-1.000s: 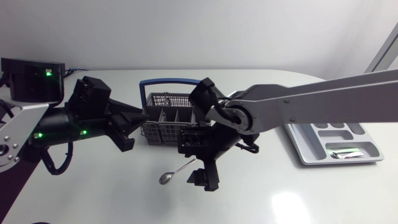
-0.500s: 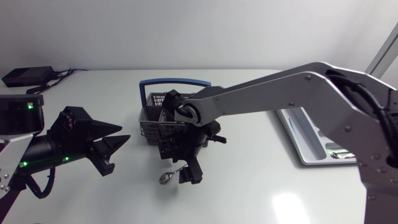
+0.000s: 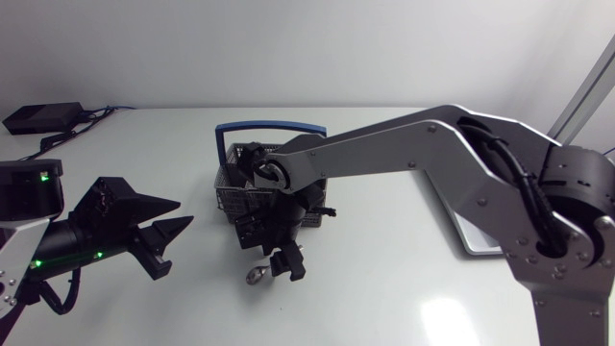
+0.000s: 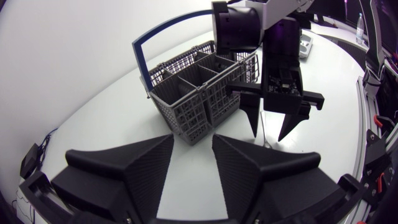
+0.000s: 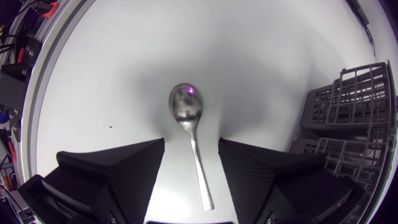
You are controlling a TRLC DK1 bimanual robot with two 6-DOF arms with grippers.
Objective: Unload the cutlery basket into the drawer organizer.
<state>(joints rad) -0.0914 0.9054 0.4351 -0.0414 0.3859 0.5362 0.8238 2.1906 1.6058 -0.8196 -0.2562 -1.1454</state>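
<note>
Pulling back from the basket (image 3: 252, 183), my left hand (image 3: 165, 234) now hangs well off to its side, fingers parted and empty. My right hand (image 3: 276, 265) has dropped lower, just in front of the basket, over the spoon (image 5: 186, 107) lying flat on the tabletop (image 3: 404, 288). Its fingers stand apart with the spoon's handle between them, bowl ahead, gripping nothing.

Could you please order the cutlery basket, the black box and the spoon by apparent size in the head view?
1. Cutlery basket
2. Black box
3. Spoon, though the right gripper hides part of its handle.
</note>
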